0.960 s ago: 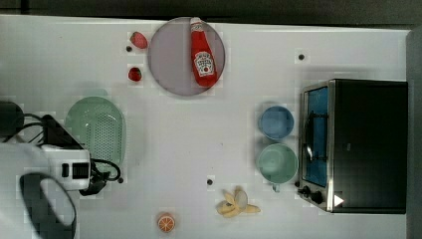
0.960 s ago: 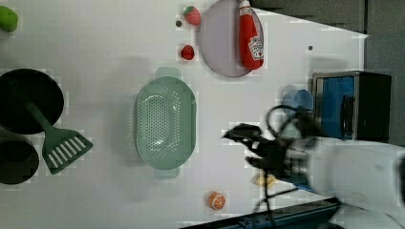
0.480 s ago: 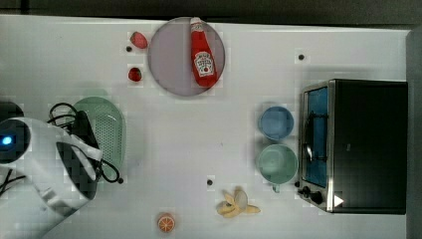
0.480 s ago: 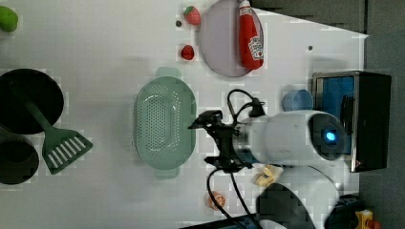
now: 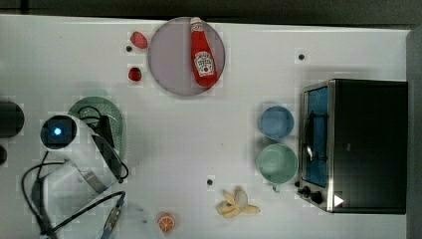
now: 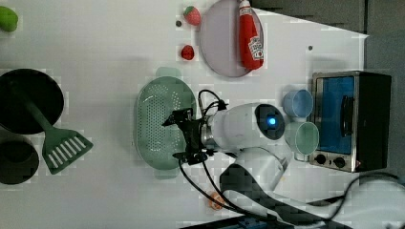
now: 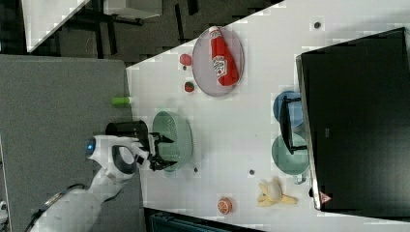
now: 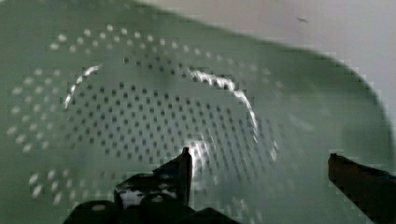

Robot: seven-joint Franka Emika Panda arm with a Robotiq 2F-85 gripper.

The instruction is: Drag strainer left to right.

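The strainer [image 6: 160,125] sits on the desk [image 6: 105,52] just right of the spatula [image 6: 59,145] in the left view, below and left of the plate [image 6: 219,45]. The pincer [image 6: 180,136] hangs over the strainer's right rim, spread wide, one finger [image 8: 180,170] above the holed bowl. Farther right stand the cups [image 6: 298,102] and the oven [image 6: 348,119].

strainer [image 5: 117,124]: in the top view mostly hidden under the arm [image 5: 74,164], only its rim showing | wrist view: strainer rim cut off by the edges, claw [image 8: 259,168] fingers partly out of frame | left view: small orange item [image 6: 216,200] on the desk half hidden behind cables
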